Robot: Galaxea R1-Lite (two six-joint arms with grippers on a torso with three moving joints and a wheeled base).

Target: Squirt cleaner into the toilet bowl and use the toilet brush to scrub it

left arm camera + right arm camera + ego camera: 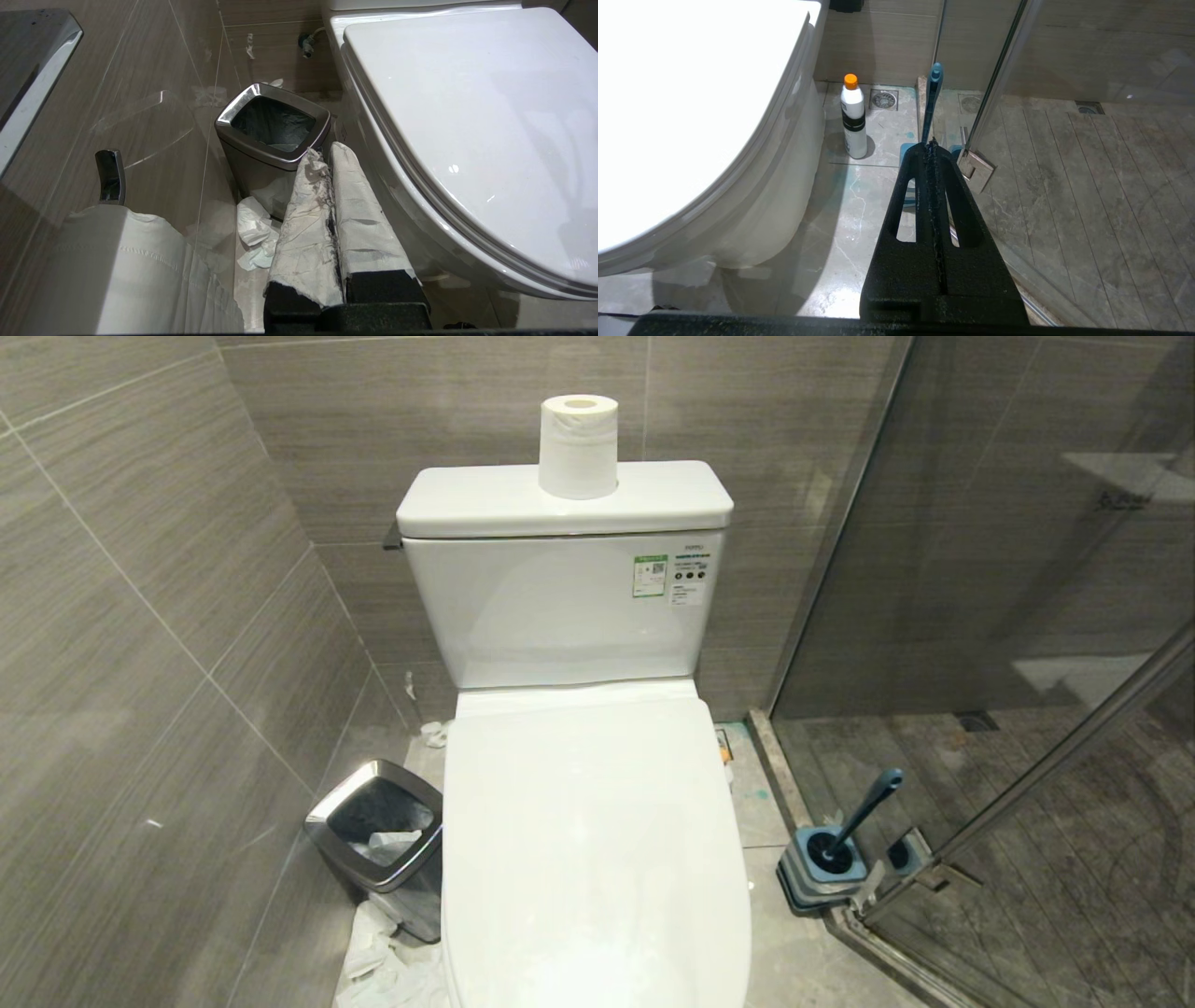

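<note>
toilet bowl 1, lidded | toilet brush 1 | both jaws clenched, empty

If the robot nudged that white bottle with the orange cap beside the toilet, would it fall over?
Probably, if pushed high: the bottle stands tall and narrow on a small base. On the smooth floor tiles a low push might slide it instead. Once down, its round body would likely roll. How full or heavy it is cannot be seen.

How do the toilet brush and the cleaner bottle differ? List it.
The toilet brush has a slim teal-blue handle; the cleaner bottle is white with an orange cap. The brush leans tilted in its holder; the bottle stands upright on bare floor. Both are beside the closed toilet, untouched.
</note>
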